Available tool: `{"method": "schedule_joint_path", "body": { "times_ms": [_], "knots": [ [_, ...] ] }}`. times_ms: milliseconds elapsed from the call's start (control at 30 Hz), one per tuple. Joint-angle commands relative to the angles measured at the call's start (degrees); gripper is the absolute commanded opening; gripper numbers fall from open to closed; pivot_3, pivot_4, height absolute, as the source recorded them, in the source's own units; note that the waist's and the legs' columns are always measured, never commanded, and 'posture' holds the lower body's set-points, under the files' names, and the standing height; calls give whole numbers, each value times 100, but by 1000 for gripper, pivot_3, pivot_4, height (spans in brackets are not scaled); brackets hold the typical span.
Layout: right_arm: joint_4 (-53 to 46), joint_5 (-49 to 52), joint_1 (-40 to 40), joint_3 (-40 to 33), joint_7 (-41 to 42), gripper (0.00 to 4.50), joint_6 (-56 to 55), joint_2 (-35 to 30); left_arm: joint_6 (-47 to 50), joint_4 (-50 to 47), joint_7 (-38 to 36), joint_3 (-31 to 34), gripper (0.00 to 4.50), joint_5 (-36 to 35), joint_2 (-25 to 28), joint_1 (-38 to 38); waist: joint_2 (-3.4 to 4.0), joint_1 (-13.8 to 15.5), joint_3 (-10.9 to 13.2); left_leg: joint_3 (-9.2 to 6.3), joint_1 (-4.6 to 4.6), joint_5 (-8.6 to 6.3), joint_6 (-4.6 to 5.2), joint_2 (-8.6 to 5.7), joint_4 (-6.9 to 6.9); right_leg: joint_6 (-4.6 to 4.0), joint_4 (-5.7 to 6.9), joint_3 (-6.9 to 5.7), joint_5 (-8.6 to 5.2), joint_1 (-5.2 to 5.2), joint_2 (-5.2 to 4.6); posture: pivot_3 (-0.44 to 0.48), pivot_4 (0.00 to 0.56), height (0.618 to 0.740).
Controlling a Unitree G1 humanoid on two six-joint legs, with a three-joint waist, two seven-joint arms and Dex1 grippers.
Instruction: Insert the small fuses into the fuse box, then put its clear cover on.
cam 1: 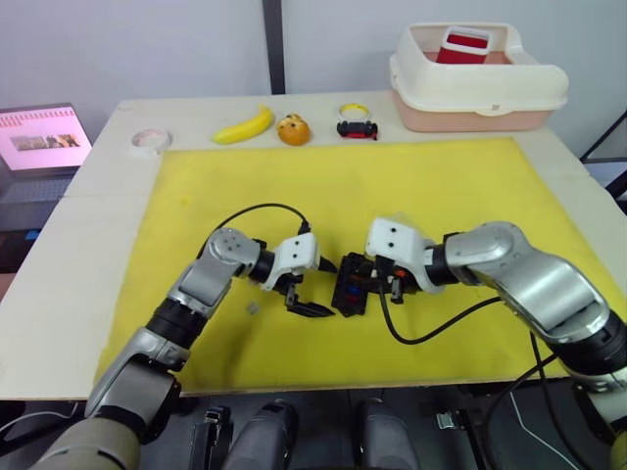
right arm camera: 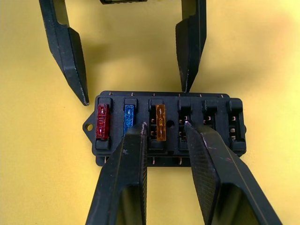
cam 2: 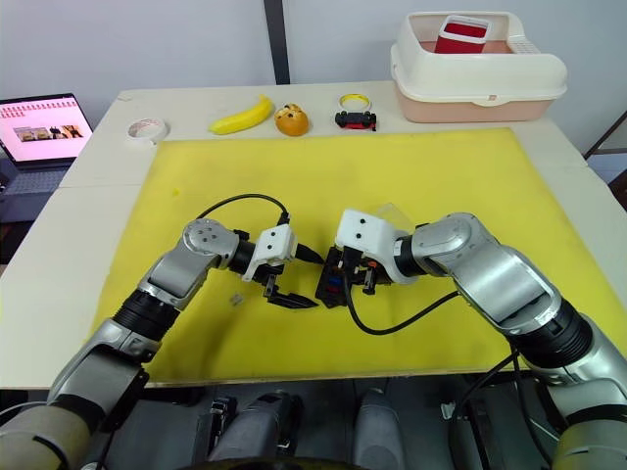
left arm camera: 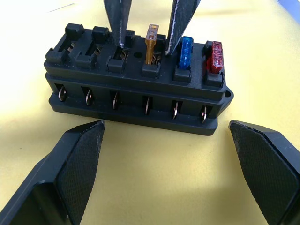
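The black fuse box (cam 1: 350, 286) lies on the yellow mat (cam 1: 441, 186) between my two grippers. A red fuse (right arm camera: 101, 122), a blue fuse (right arm camera: 128, 119) and an orange fuse (right arm camera: 160, 123) stand in one row of its slots; the other slots I can see are bare. My right gripper (right arm camera: 164, 133) is open, its tips resting on the box either side of the orange fuse without touching it. My left gripper (left arm camera: 173, 164) is wide open beside the box's long side, holding nothing. A small grey fuse (cam 1: 252, 308) lies loose left of it. A faint transparent piece (cam 2: 398, 215), seemingly the clear cover, lies behind my right wrist.
At the back right stands a cream tub (cam 1: 480, 93) with a red item inside. Along the table's far edge lie a banana (cam 1: 245, 124), an orange object (cam 1: 292, 129), a small black and red object (cam 1: 357, 128) and a tape roll (cam 1: 151, 141). A laptop (cam 1: 39, 142) sits far left.
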Motion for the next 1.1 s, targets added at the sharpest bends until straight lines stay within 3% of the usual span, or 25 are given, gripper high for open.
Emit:
{"method": "schedule_joint_path", "body": {
  "times_ms": [33,433,567,600,833,1100],
  "knots": [
    [-140,137,-71,-252,-20,1408,50,59,3,-153,-9,-2,4500,-31,22,-10,0,-2,0,0,0,0,0,0,0,0,0,0,0,0,0,0,150,740],
    [-192,590,-208,-1026,-98,1408,94,61,-43,-71,0,10,4500,-19,6,-47,0,3,0,0,0,0,0,0,0,0,0,0,0,0,0,0,150,740],
    [-233,648,387,-1351,-237,195,-504,352,-62,-56,2,9,4500,-9,13,-49,0,4,0,0,0,0,0,0,-1,0,-1,0,0,0,-1,0,150,740],
    [-229,654,555,-1412,-269,82,-623,416,-61,-60,3,10,4500,-9,16,-47,0,1,0,0,0,0,0,0,0,0,1,0,0,0,-1,0,150,740],
    [-198,778,1220,-1718,-388,82,-1210,706,-55,-59,-10,2,4500,3,35,-46,0,-3,0,0,0,0,0,-1,0,0,2,0,0,0,0,0,150,740],
    [-313,861,1516,-1628,-361,82,-957,356,-63,-65,-27,-12,4500,12,45,-46,0,3,0,-1,0,0,0,-1,0,0,2,0,0,0,0,0,150,740]
  ]
}}
